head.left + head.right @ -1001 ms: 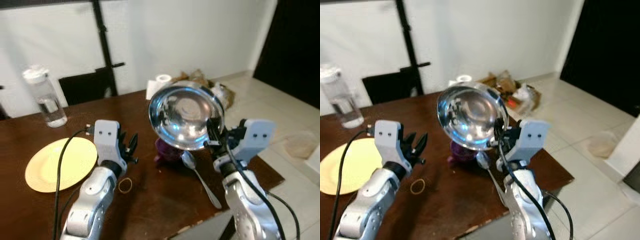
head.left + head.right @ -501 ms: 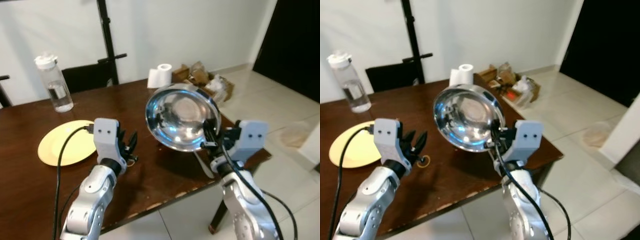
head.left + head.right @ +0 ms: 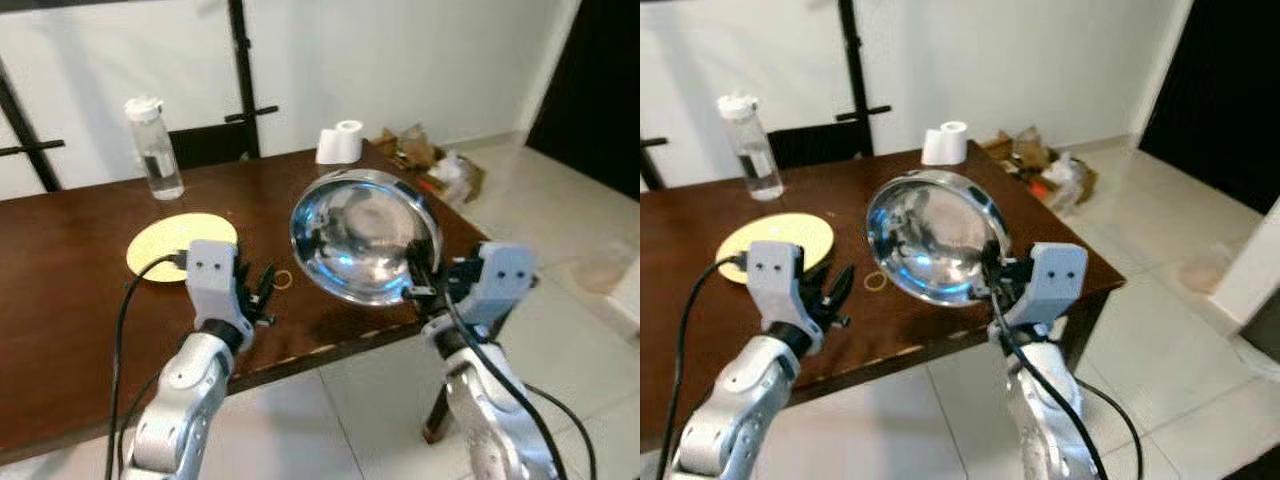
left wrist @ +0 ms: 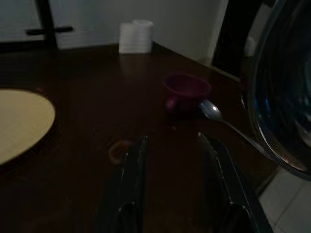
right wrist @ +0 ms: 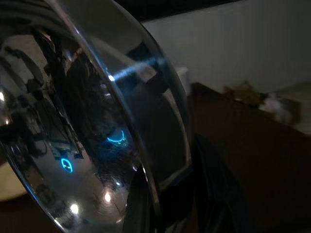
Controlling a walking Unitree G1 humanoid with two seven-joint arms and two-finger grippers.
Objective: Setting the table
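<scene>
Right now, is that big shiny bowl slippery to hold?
Probably. The steel bowl looks smooth and polished, and the right gripper pinches only its rim, so it could slip or swing. It looks stiff and thin-walled, so likely light for its size. Set down tilted, it may rock.

Head stereo pair: looks forward and down from above the dark brown wooden table [image 3: 70,270], both eyes sharing table, arms and tiled floor. Left wrist camera: low over the tabletop, facing along its fingers. Right wrist camera: very close to the shiny steel bowl [image 5: 87,126].
</scene>
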